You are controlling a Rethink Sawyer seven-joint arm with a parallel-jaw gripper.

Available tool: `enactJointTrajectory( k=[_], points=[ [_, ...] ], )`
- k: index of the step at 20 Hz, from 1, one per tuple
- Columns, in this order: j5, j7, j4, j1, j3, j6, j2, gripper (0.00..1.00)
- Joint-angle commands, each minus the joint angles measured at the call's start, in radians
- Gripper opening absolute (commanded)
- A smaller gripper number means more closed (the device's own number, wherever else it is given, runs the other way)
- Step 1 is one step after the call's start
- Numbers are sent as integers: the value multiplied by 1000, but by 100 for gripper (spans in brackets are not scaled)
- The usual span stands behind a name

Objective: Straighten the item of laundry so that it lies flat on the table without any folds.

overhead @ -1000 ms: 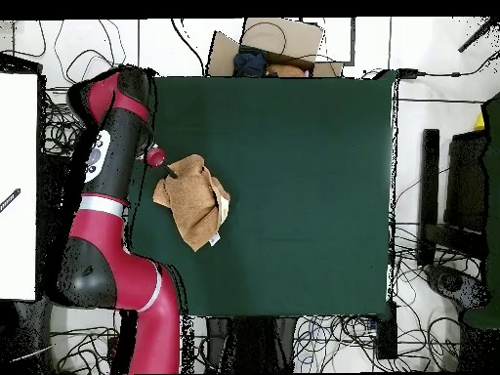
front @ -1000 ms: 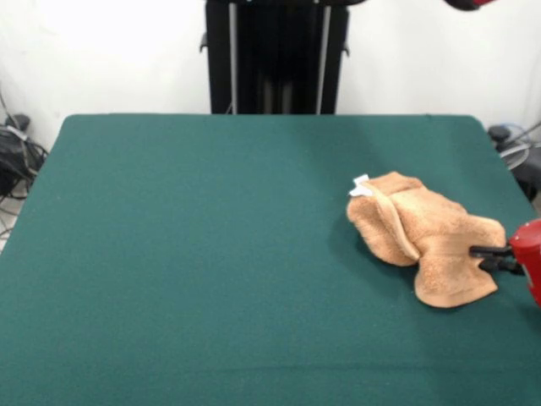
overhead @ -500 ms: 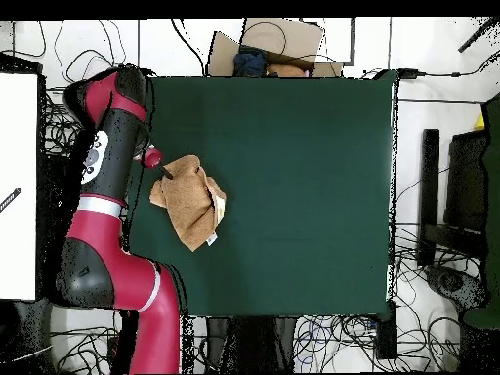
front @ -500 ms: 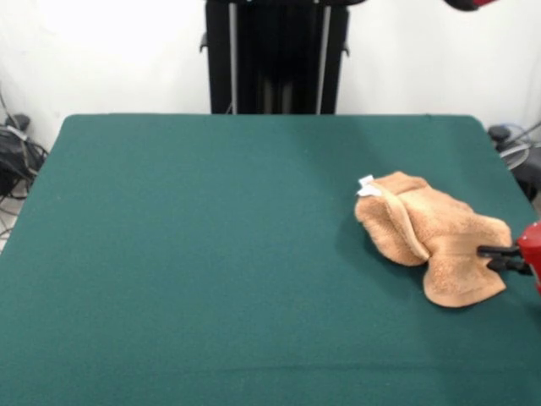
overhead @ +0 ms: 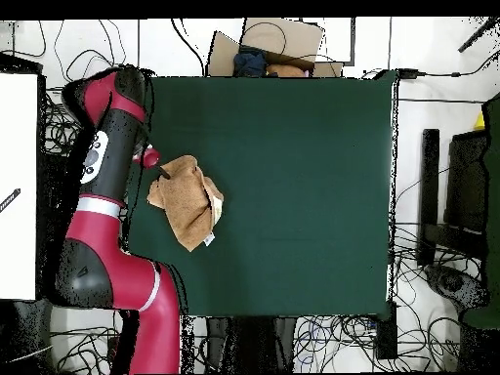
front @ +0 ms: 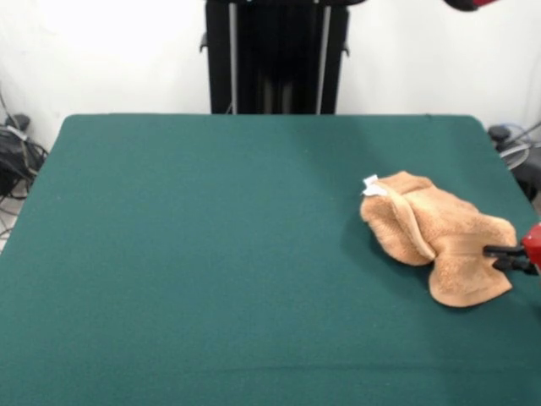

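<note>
The green table (front: pixel 211 254) is being occupied near its right edge by the crumpled towel (front: pixel 435 241) (white tag (front: pixel 370 184) at its far-left corner), whose right edge is being pinched by the closed gripper (front: pixel 500 256).

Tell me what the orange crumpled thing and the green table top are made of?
The towel looks like soft terry cloth: fuzzy, looped surface, floppy folds, and a small white tag. The table top seems covered in felt-like fabric: flat, matte, dark green, no shine. Both are guesses from looks alone.
</note>
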Motion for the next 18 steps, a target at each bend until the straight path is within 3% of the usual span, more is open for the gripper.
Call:
enactJointTrajectory(
  k=[1,8,13,18],
  points=[
    [69,388,-18,-14,-130,35,-11,0],
    [-2,356,52,36,35,-78,15,0],
    [-108,246,207,133,242,-133,34,0],
    [-185,177,320,209,378,-180,38,0]
  ],
)
